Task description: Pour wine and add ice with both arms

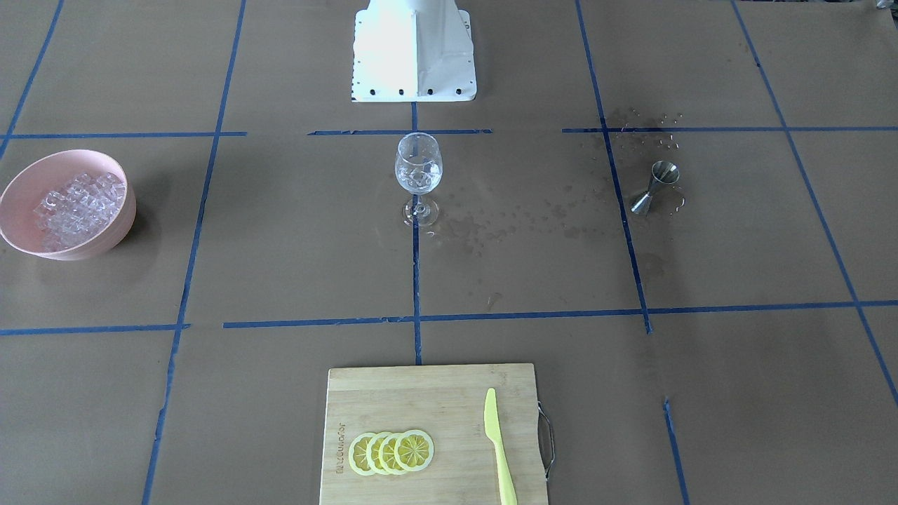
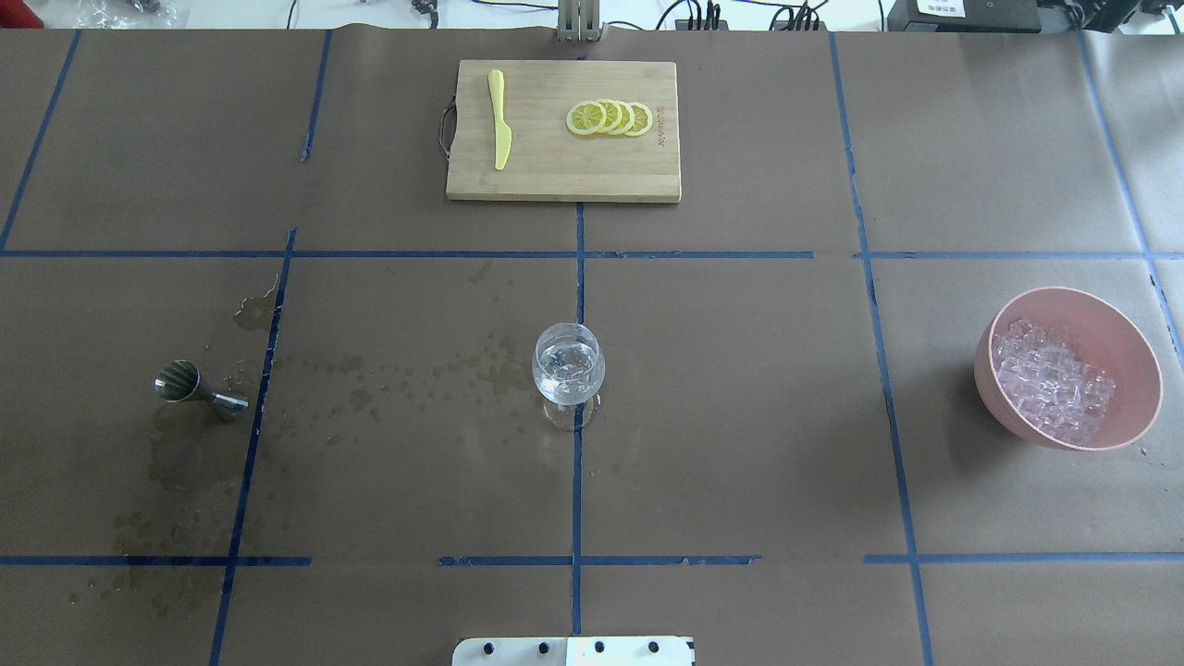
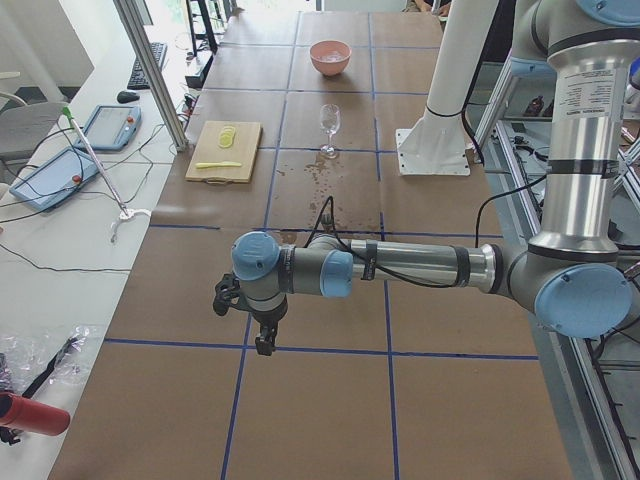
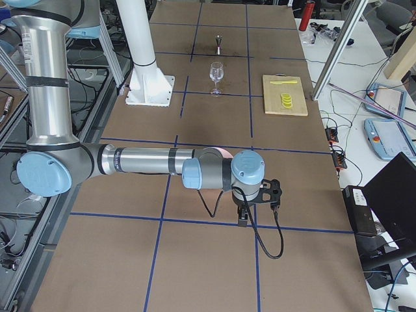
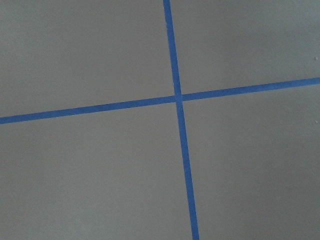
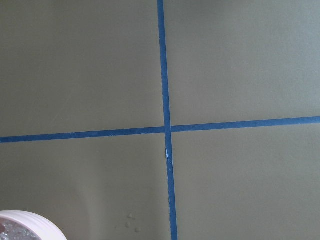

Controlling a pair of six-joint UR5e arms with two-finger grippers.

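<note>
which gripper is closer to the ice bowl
Right. The right gripper hangs just outward of the bowl; the left gripper is far across, beyond the jigger on the other side.

We see flat brown paper with two thin blue tape lines that cross near the middle. The pale pink round bowl rim peeks in at the bottom left corner, with a little shiny clear ice inside. A few tiny water drops lie near it.
</note>
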